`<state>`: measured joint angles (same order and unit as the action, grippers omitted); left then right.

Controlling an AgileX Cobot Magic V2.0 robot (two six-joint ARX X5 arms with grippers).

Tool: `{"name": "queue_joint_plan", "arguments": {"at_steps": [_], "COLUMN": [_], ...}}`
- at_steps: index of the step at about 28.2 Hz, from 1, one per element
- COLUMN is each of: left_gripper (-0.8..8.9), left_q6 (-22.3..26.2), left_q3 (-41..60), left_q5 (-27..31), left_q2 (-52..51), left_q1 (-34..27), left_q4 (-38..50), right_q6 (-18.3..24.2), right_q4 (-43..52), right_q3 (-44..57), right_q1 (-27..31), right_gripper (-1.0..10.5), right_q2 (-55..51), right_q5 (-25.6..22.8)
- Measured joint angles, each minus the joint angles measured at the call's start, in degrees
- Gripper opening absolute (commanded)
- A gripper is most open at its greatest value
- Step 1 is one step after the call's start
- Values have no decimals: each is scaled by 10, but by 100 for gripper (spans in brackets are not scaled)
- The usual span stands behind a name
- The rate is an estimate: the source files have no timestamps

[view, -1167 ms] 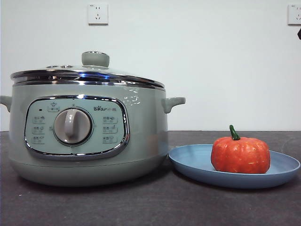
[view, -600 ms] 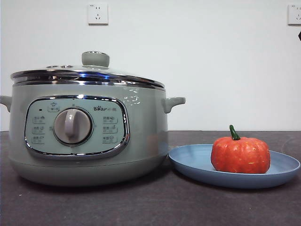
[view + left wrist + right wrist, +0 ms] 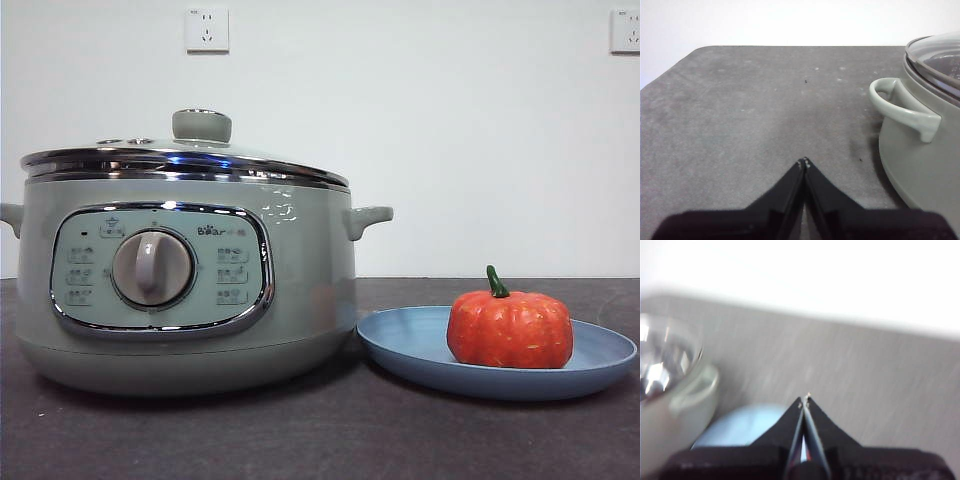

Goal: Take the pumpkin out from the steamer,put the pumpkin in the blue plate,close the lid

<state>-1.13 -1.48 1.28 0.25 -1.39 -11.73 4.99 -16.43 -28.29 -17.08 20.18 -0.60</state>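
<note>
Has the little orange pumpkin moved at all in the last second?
No. The pumpkin sits at the same spot on the blue plate, just as far from the steamer beside it as before.

Left gripper [image 3: 804,162] has its two black jaws pressed together to a single point, holding nothing, hovering above the table surface and pointing across it. Right gripper [image 3: 805,399] likewise has both jaws closed tip to tip with nothing between them, raised above the table; its wrist picture is motion-blurred, so finer detail can't be made out. Neither arm shows in the front view.
</note>
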Motion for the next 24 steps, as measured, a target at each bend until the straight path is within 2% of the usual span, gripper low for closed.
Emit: {"name": "queue_joint_plan", "arguments": {"at_steps": [2, 7, 16, 24], "left_gripper": [-3, -3, -3, -3], "left_q6": [0, 0, 0, 0], "left_q3": [0, 0, 0, 0], "left_q5": [0, 0, 0, 0], "left_q2": [0, 0, 0, 0], "left_q1": [0, 0, 0, 0], "left_q4": [0, 0, 0, 0], "right_q6": [11, 14, 8, 5], "right_q4": [57, 75, 75, 66], "right_q3": [67, 188, 269, 272], "right_q1": [50, 111, 114, 114], "right_gripper": [-17, -17, -17, -17], "right_q2": [-57, -141, -193, -197], "right_q5": [47, 51, 51, 49]}}
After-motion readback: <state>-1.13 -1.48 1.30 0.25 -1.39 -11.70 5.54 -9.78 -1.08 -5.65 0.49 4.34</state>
